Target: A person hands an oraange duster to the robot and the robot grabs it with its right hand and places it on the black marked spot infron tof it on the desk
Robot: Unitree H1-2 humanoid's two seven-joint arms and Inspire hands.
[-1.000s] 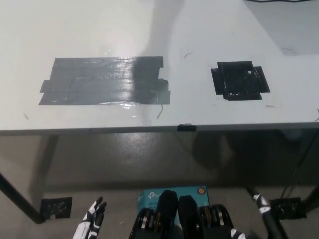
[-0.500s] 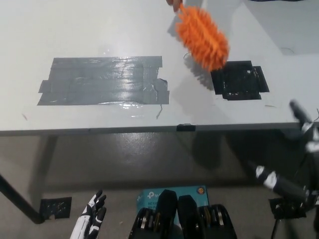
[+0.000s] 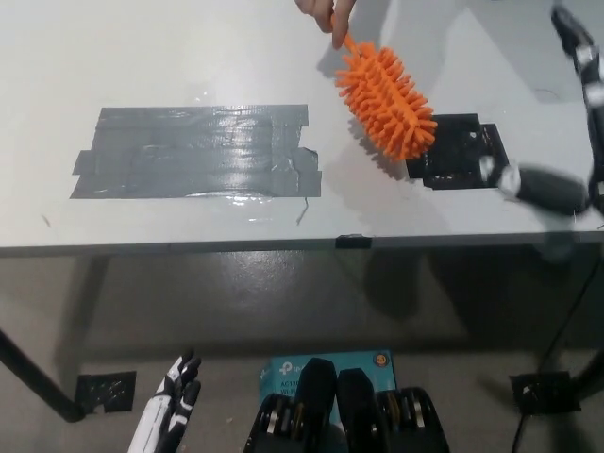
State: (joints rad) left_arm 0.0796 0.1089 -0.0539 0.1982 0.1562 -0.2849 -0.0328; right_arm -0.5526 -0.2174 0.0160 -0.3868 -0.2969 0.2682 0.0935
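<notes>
An orange bristly duster (image 3: 385,102) hangs tilted over the white desk (image 3: 189,57). A person's hand (image 3: 321,13) holds it by the thin handle at the top. Its lower end covers the left edge of the black marked spot (image 3: 464,153). My black right hand (image 3: 552,189) is raised at the right edge of the picture. It is blurred, with fingers spread wide, just right of the black spot and apart from the duster. My white left hand (image 3: 168,415) rests low at the lower left, below the desk, holding nothing.
A large grey tape patch (image 3: 198,151) covers the desk's left middle. The desk's front edge (image 3: 283,245) runs across the picture. Below it are the floor, a blue box (image 3: 283,370) and a black desk leg (image 3: 38,382).
My right hand has risen from below the desk's edge to over its right side, beside the black spot. The duster has shifted slightly and the person's hand now shows.
</notes>
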